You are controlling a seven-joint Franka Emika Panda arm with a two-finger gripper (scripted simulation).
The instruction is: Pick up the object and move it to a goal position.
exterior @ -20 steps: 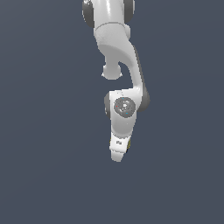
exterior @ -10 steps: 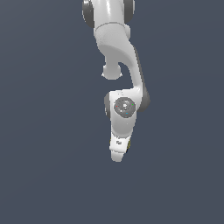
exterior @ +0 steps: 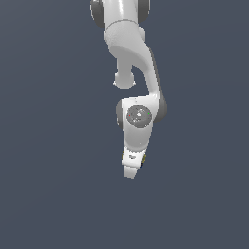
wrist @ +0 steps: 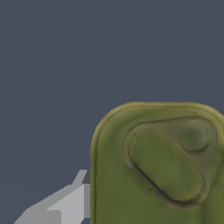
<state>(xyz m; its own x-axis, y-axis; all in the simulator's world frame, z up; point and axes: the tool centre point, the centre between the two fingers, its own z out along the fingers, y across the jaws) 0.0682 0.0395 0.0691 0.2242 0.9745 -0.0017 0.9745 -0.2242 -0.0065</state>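
The object [wrist: 157, 166] fills much of the wrist view: a rounded tin with an olive-green top and a pressed oval in it. One white finger [wrist: 65, 203] lies flush against its side; the other finger is out of frame. In the exterior view the white gripper [exterior: 131, 171] points down at the arm's lower end. Only a thin yellow sliver of the object [exterior: 143, 158] shows at the hand's edge on the exterior view's right, the rest hidden behind the hand. The gripper is shut on the object.
Around the arm [exterior: 133, 58] there is only a plain dark grey-blue background in both views. No other objects, edges or containers show.
The hand has hardly moved. The yellow sliver of the object shows slightly more at the hand's edge on the exterior view's right than one second ago.
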